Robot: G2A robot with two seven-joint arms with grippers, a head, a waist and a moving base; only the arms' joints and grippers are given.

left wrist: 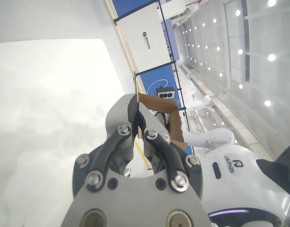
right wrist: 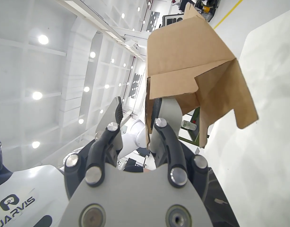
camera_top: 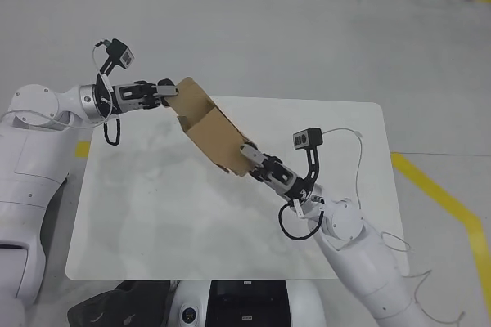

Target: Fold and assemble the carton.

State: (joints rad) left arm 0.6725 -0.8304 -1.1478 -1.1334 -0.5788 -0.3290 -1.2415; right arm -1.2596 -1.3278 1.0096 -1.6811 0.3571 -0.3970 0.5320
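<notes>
- The brown cardboard carton (camera_top: pixel 206 121) hung in the air above the far part of the white marbled table (camera_top: pixel 147 221). It was stretched slantwise between the two arms and partly opened into a sleeve.
- The left tool (camera_top: pixel 164 91) was clamped on a thin edge at one end of the carton, its dark pads (left wrist: pixel 133 113) pressed flat against the board.
- The right tool (right wrist: pixel 142 109) stood with its jaws apart at the carton's other end, straddling a wall edge. One finger sat inside beneath a flap; the other was outside, clear of the board.
- The step in hand was probably squaring the sleeve and turning in the end flaps (right wrist: pixel 220 100).
- To do it well, the left grip would serve as the anchor. The right tool would need to close on the wall before pushing, so that the board bent along its scored creases and not across a panel.
- The board looked stiff yet light, matt and fibrous, with raw cut edges.
- The flaps had notched, rounded corners and hung loose, so they could spring back if let go early.
- The table looked smooth and hard, offering little grip to a carton set down on it.
</notes>
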